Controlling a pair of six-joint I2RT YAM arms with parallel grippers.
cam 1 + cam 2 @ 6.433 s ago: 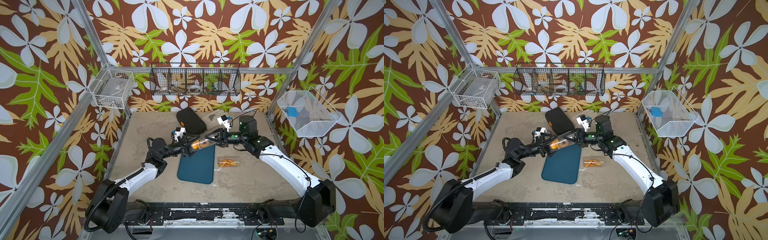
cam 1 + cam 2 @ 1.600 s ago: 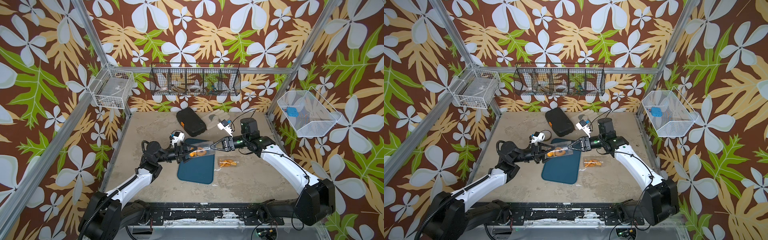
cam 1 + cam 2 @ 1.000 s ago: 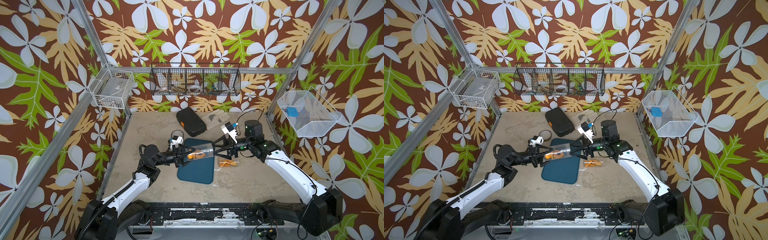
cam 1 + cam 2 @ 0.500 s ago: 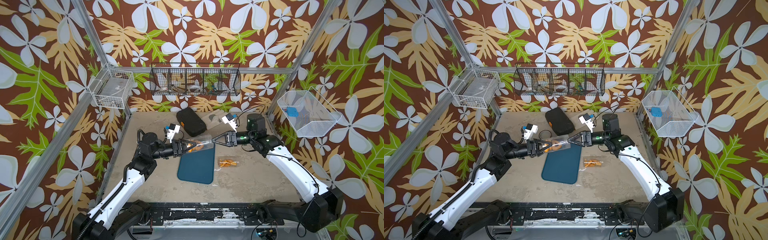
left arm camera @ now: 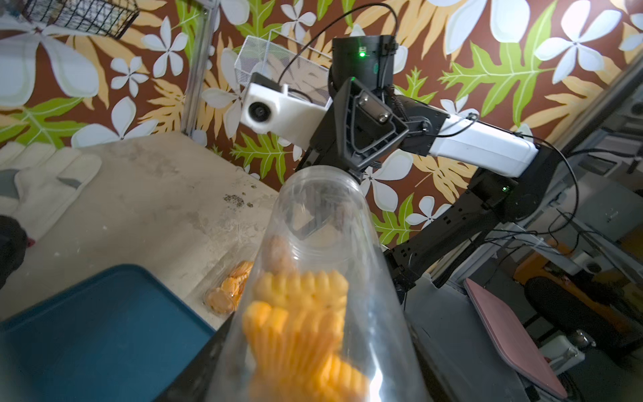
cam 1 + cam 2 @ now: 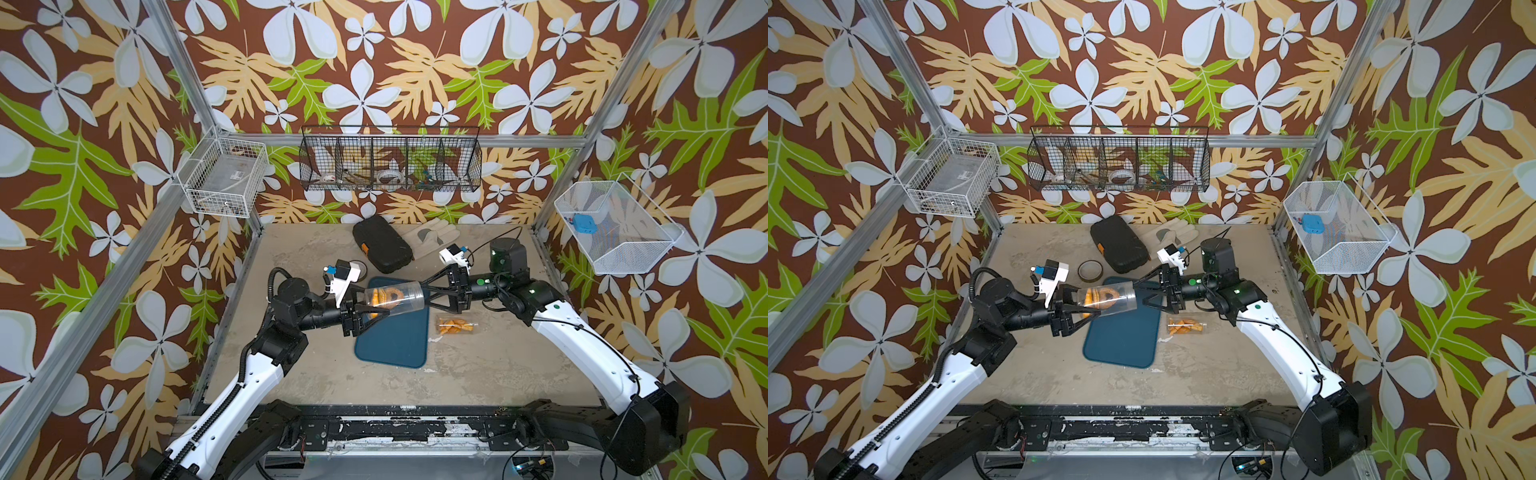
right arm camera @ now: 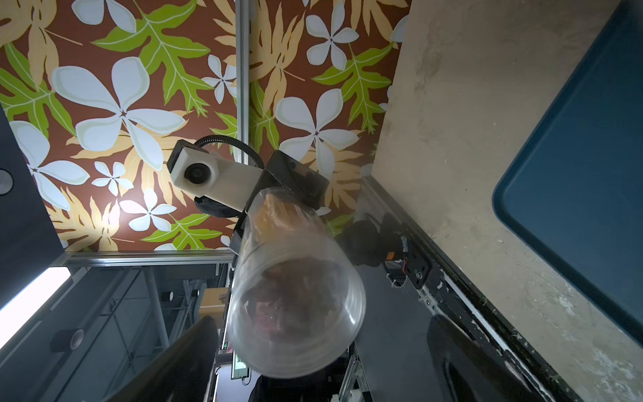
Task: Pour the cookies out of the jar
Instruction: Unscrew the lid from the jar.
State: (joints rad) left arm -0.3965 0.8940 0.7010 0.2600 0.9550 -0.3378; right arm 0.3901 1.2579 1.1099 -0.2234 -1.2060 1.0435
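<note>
Cookies [image 6: 382, 297] sat inside clear jar [image 6: 405, 296], bunched at base end. Jar lay horizontal in air over far edge of blue tray [image 6: 395, 345], base clamped by left gripper [image 6: 376, 311]. Right gripper [image 6: 426, 296] spread wide at uncapped jar mouth, fingers flanking rim without touching. Small clear packet [image 6: 455, 325] beside tray.

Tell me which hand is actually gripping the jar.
The left hand, shut on the jar and holding it above the table; the right hand stands open at its other end, not clamping it.

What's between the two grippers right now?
The jar of cookies, lying sideways: left gripper clamps one end, right gripper open at the other; seen in both top views.
</note>
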